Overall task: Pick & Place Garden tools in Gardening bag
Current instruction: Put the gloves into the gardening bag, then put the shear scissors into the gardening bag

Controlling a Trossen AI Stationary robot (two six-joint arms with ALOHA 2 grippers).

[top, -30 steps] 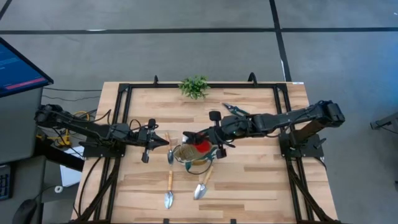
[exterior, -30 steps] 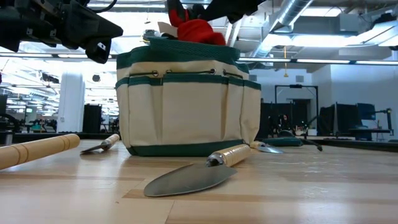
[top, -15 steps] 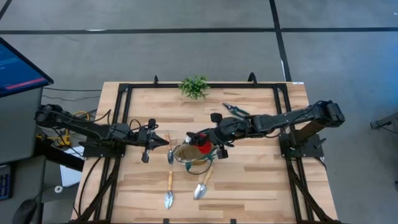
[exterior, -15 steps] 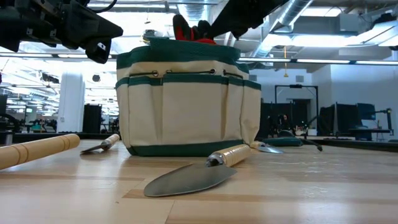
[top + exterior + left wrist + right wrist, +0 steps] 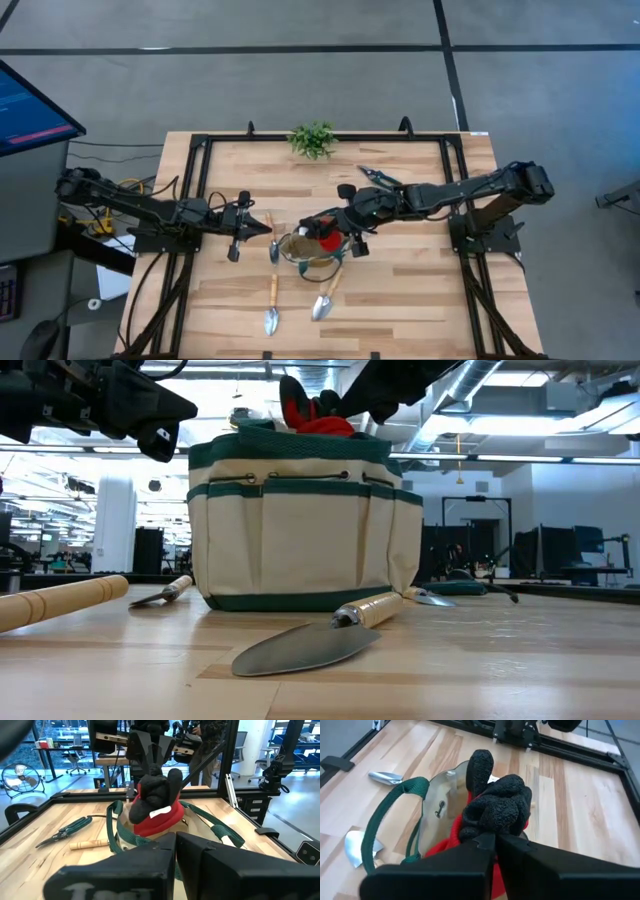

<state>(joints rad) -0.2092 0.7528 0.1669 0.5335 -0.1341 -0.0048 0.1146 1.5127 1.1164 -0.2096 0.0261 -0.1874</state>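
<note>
I am holding my right gripper clamped on the red-and-black glove right over the mouth of the gardening bag, the glove half in already. It is soft and limp — I judge it light, likely to flop and snag on the rim, so a pinch at the bunched black fingers suits it. My left gripper is waiting just beside the bag, fingers together — empty.

Open-plan robotics lab or workshop, light wooden counter edged by black metal framing, grey concrete floor, exposed silver ceiling ducts, dark monitor workstations, black office chairs
</note>
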